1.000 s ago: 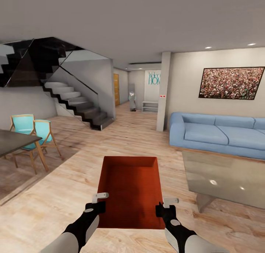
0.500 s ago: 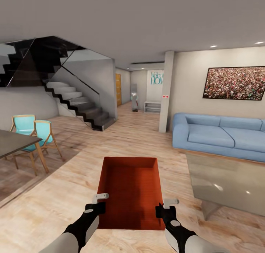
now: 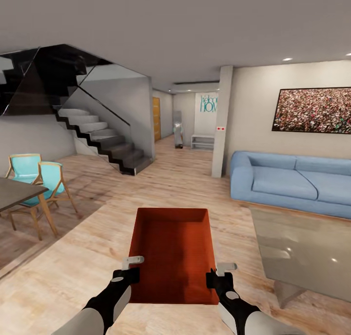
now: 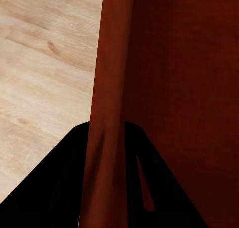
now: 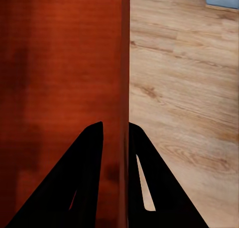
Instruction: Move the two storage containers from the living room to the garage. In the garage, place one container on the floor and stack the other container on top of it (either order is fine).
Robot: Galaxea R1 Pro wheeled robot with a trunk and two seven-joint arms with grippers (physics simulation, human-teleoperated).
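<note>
A: How many of each do you count?

B: One storage container (image 3: 171, 249), two grippers, two turquoise chairs (image 3: 36, 179), one blue sofa (image 3: 292, 181), one glass coffee table (image 3: 304, 249), one staircase (image 3: 100, 137) and one framed picture (image 3: 312, 109) on the wall above the sofa.

A: Where does the container sit against the jaws?

B: It is carried in front of the robot, above the light wood plank floor (image 3: 73, 266) of the living room, between the two arms. The left gripper (image 3: 130, 266) is at its left long wall and the right gripper (image 3: 218, 272) at its right long wall, both near the end closest to the robot. In the left wrist view the thin red wall (image 4: 107, 113) runs straight between the two dark fingers (image 4: 55, 188), one finger outside and one inside the box. The right wrist view shows the same: the wall (image 5: 124, 88) passes between the two fingers (image 5: 159, 188).

A: So the jaws are closed on it?

B: Yes, on both sides they are drawn in to a narrow gap with only the wall between them, pinching it.

A: And how does the container look?

B: Plain red-orange, rectangular, lidless, with thin straight walls and a flat bare bottom. It lies level, its long axis pointing away from the robot.
</note>
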